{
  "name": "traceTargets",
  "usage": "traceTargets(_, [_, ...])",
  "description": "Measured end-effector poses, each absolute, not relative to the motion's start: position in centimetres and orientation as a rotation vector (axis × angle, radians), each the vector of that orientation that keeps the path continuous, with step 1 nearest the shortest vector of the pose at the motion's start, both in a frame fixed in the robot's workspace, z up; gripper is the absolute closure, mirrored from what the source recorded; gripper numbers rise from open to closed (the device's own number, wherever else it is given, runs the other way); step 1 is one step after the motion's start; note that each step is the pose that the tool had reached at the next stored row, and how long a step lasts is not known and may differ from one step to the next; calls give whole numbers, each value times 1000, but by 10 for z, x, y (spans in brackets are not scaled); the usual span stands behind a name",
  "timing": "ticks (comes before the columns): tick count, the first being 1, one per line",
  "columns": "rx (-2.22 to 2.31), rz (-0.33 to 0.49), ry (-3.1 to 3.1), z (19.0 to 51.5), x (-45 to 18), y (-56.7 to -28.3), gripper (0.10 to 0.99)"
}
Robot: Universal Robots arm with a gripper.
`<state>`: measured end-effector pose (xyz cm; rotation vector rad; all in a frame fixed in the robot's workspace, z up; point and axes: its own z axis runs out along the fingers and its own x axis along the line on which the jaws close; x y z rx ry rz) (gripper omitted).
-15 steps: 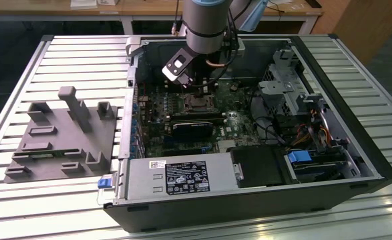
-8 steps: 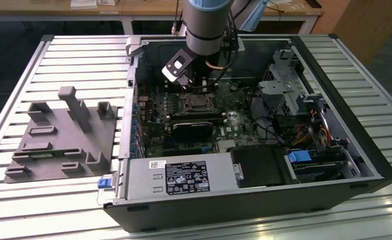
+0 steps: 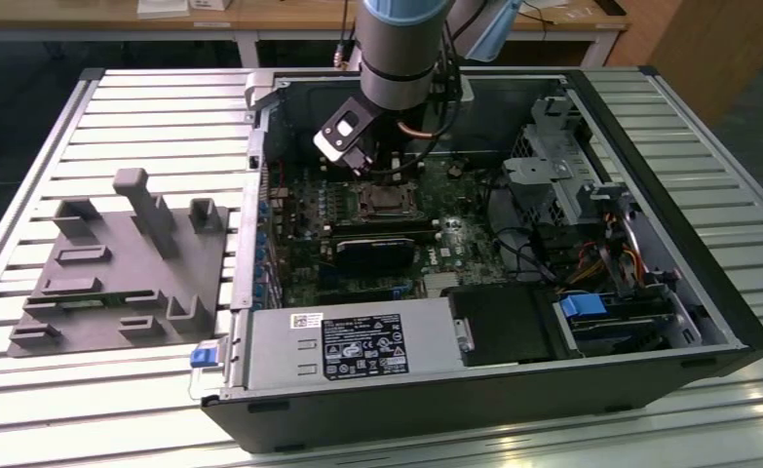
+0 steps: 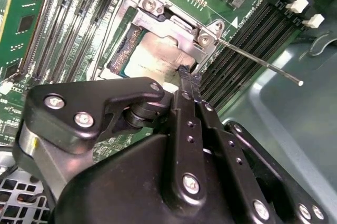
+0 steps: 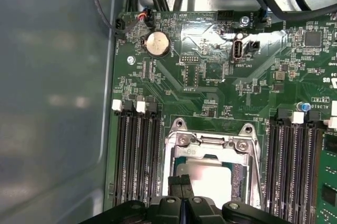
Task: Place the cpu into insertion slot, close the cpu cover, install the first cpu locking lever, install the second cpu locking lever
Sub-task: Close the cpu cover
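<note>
Exterior view: the arm (image 3: pixel 400 49) reaches down into the open case (image 3: pixel 706 292), and the gripper (image 3: pixel 373 168) hangs just above the slot (image 3: pixel 384 201) (a grey fixture (image 3: pixel 121 263) lies on the table (image 3: pixel 160 107) at the exterior view's left, well apart from the work).

Second wrist view: the cpu (image 4: pixel 157 55) lies flat in the slot, its silver top bare. The gripper (image 4: pixel 185 72) has its jaws pressed together with nothing between them. The joined tips sit at the cpu's edge, touching it or just above; which of the two cannot be told. The cover (image 4: pixel 171 23) appears to lie down around the cpu, though whether it is fully seated is unclear. A thin lever (image 4: pixel 258 60) sticks out free over the memory slots (image 4: pixel 237 45), unlatched.

First wrist view: the narrow tips of the gripper (image 5: pixel 180 181) stand side by side over the cpu (image 5: pixel 205 174), with the cover (image 5: pixel 210 142) framing it.

The placing looks done, and the step in hand seems to be closing the cover, with no lever locked yet. A move from here calls for a straight, light push, since the tips sit close to the frame's inner edge and a slip could scrape the cpu.
</note>
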<state>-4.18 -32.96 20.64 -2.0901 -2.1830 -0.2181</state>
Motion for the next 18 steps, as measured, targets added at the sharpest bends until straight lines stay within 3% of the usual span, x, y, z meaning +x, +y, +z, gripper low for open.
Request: traceTargets(18, [-2068, -256, -2164, 202, -43, -327, 980])
